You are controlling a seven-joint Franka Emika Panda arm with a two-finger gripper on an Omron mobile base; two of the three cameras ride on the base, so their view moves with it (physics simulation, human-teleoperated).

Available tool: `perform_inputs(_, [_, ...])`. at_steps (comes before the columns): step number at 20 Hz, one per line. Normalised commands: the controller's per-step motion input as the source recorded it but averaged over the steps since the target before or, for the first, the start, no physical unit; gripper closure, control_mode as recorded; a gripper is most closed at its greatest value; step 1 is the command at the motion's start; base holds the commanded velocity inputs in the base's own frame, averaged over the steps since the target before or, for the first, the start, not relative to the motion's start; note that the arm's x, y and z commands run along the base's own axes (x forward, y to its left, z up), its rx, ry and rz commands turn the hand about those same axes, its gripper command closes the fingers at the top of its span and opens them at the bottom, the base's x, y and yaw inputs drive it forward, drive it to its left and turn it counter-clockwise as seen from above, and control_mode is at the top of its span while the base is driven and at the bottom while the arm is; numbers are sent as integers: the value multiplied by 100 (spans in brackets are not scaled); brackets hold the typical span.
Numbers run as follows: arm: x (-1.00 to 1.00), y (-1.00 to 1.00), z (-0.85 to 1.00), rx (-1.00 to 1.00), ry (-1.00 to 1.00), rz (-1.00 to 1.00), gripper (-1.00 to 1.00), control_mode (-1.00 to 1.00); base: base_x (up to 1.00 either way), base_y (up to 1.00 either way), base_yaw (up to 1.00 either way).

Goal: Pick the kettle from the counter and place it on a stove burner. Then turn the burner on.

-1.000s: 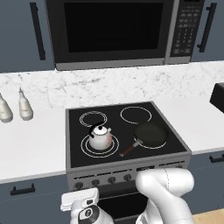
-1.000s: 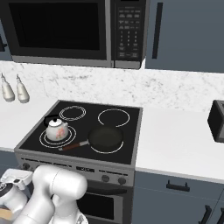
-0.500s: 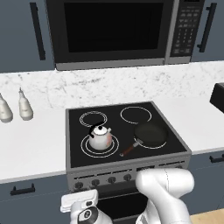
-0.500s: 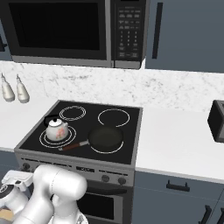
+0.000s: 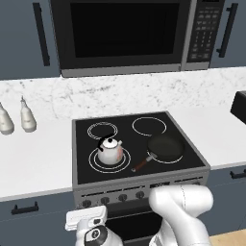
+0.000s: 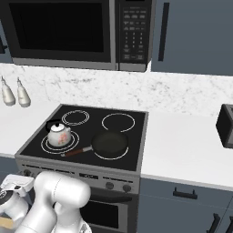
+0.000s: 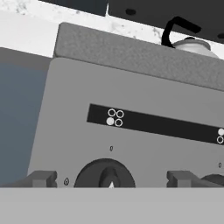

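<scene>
The small whitish kettle (image 5: 110, 151) with its black arched handle stands upright on the large double-ring stove burner (image 5: 96, 166) at the front left of the black cooktop, seen also from the right as kettle (image 6: 59, 133) on burner (image 6: 45, 144). White marble counter (image 5: 33, 153) flanks the stove. My hand (image 5: 89, 223) hangs low before the stove's front panel. In the hand view my gripper (image 7: 111, 179) is open, its fingertips (image 7: 41, 178) either side of a dark knob (image 7: 105, 175) with gaps on both sides. The kettle's top (image 7: 192, 43) peeks over the stove edge.
A black frying pan (image 5: 166, 147) sits on the front-right burner, handle pointing toward the kettle. Two pale bottles (image 5: 17, 117) stand on the left counter, a dark toaster (image 6: 225, 125) on the right. A microwave (image 5: 120, 33) hangs above. A second knob (image 7: 214, 180) lies to the right.
</scene>
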Motion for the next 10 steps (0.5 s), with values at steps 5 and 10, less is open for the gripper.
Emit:
perform_inputs(5, [0, 0, 0, 0, 0, 0, -100, -100, 0, 0, 0])
perform_inputs(10, [6, 0, 0, 0, 0, 0, 100, -100, 0, 0, 0])
